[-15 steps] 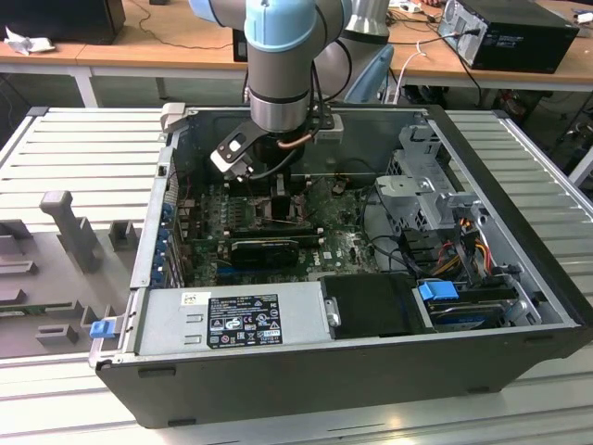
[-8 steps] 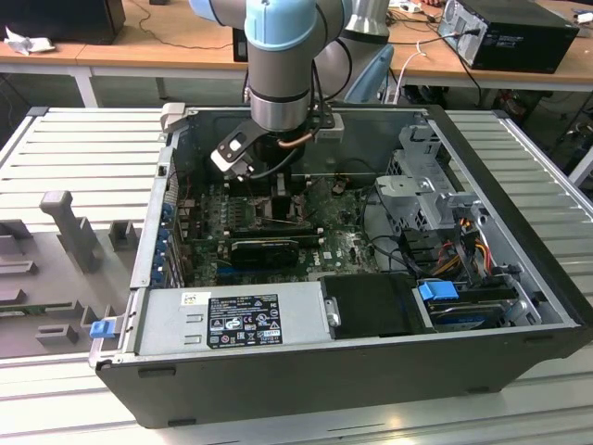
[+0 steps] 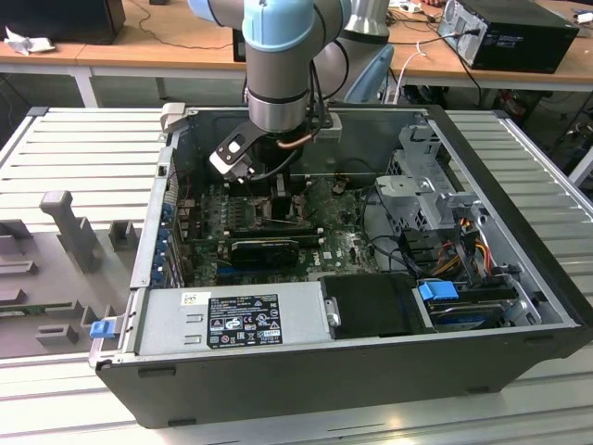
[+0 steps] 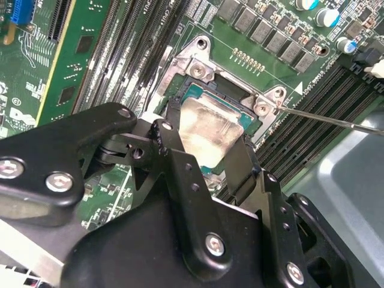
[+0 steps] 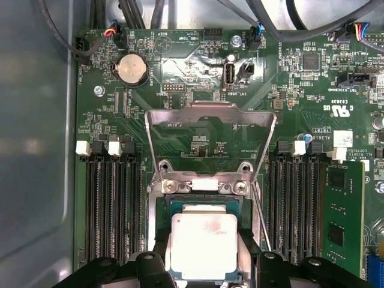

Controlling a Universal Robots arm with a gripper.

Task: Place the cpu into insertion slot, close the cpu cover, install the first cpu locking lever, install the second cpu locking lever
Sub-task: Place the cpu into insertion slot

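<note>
The cpu [image 5: 204,240] shows its silvery face and sits low over the insertion slot [image 5: 204,185], a dark socket with a silver-grey rim. My gripper [image 5: 205,255] is open around the cpu, one black finger beside each of two opposite edges. In the second wrist view the cpu [image 4: 207,126] lies between the fingers [image 4: 240,168] inside the insertion slot's rim [image 4: 201,69]. The cpu cover [image 5: 210,114] stands tipped up and open behind the socket. A thin wire locking lever [image 5: 262,222] sticks up beside the socket. In the exterior view the gripper [image 3: 278,190] reaches down into the computer case.
Long black memory slots [image 5: 114,204] flank the socket on both sides [image 5: 294,204]. A coin battery [image 5: 131,68] and cables lie beyond the cover. The grey case wall [image 5: 36,150] runs close by. A power supply [image 3: 241,320] and drive cage [image 3: 426,185] fill the case.
</note>
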